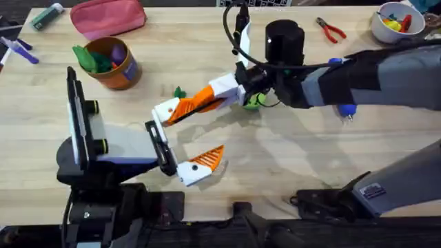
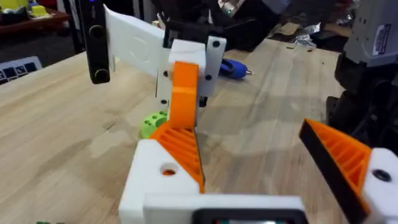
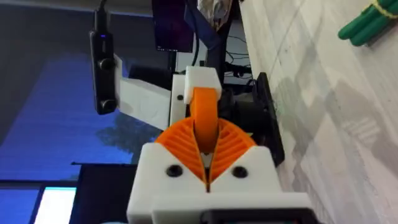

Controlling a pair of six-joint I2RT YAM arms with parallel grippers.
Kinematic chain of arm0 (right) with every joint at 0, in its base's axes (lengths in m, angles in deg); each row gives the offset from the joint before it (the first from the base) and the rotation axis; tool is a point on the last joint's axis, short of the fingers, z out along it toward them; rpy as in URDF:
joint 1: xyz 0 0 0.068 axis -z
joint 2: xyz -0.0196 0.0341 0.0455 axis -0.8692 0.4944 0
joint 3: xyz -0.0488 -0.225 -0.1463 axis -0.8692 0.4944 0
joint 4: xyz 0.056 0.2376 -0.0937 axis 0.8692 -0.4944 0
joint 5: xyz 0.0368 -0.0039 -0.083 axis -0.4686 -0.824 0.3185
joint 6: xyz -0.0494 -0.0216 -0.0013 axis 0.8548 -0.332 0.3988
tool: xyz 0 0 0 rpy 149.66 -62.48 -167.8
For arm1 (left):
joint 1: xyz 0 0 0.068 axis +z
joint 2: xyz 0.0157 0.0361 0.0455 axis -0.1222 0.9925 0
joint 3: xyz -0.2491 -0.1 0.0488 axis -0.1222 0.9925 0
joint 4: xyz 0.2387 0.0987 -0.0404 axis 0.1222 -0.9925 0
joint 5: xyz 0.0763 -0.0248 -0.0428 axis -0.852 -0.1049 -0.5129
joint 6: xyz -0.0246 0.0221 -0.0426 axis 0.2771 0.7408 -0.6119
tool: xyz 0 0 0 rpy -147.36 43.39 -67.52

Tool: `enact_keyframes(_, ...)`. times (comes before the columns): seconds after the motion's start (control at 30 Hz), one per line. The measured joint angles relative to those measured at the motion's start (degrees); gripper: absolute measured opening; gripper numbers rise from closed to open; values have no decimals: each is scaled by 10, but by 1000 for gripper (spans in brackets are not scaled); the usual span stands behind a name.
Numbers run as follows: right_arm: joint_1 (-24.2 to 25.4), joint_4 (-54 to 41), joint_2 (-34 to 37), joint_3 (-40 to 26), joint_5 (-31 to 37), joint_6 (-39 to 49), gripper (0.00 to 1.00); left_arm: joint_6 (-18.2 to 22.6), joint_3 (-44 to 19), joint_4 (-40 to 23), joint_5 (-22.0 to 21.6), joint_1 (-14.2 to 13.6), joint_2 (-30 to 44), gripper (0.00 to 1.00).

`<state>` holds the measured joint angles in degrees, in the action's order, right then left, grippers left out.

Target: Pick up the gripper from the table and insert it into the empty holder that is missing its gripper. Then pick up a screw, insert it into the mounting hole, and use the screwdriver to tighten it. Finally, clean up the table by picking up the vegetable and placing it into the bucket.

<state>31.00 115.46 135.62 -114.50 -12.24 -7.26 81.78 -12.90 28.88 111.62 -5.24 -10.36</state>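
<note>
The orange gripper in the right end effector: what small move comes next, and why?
Probably open the right end effector and back it off slightly. Its pads are shut on the gripper, which seems seated against the empty holder; orange shows through the mounting hole, so a screw can follow.

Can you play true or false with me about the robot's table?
1. The right gripper is squeezing the orange gripper tip. True.
2. The bucket is empty. False: green and purple things sit inside it.
3. The red pliers lie near the white bowl. True.
4. The left gripper holds the blue screwdriver. False: its fingers are open and hold nothing, and the screwdriver lies on the table.
</note>
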Motion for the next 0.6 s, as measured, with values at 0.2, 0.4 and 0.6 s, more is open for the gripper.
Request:
enact_keyframes(0.2, -6, 0, 0, 0, 4, -6, 9, -1, 0, 0, 0, 0, 0, 985)
enact_keyframes(0.4, -10, 1, 0, 0, 9, -9, 9, -4, 0, 0, -1, 1, 0, 985)
enact_keyframes(0.6, -12, 2, 0, 0, 17, -12, 9, -7, 0, 1, -5, 1, 0, 985)
